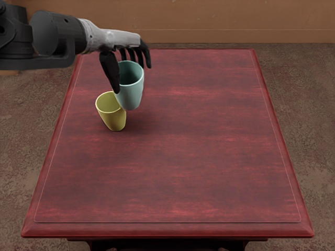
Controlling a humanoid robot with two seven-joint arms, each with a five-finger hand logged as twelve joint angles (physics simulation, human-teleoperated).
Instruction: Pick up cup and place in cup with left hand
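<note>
My left hand reaches in from the upper left with its dark fingers curled around the upper part of a light teal cup. The thumb lies along the cup's left side, and the other fingers are behind and over its rim. This cup is roughly upright with its mouth up, and it looks raised above the table. A yellow-green cup stands on the table just to the left of and nearer than the teal one, mouth up and slightly tilted in view. The teal cup overlaps its right rim; whether they touch I cannot tell.
The dark red wooden table fills most of the view, with both cups over its far left part. Its raised edge runs all round. Brown floor and a wall lie beyond it.
</note>
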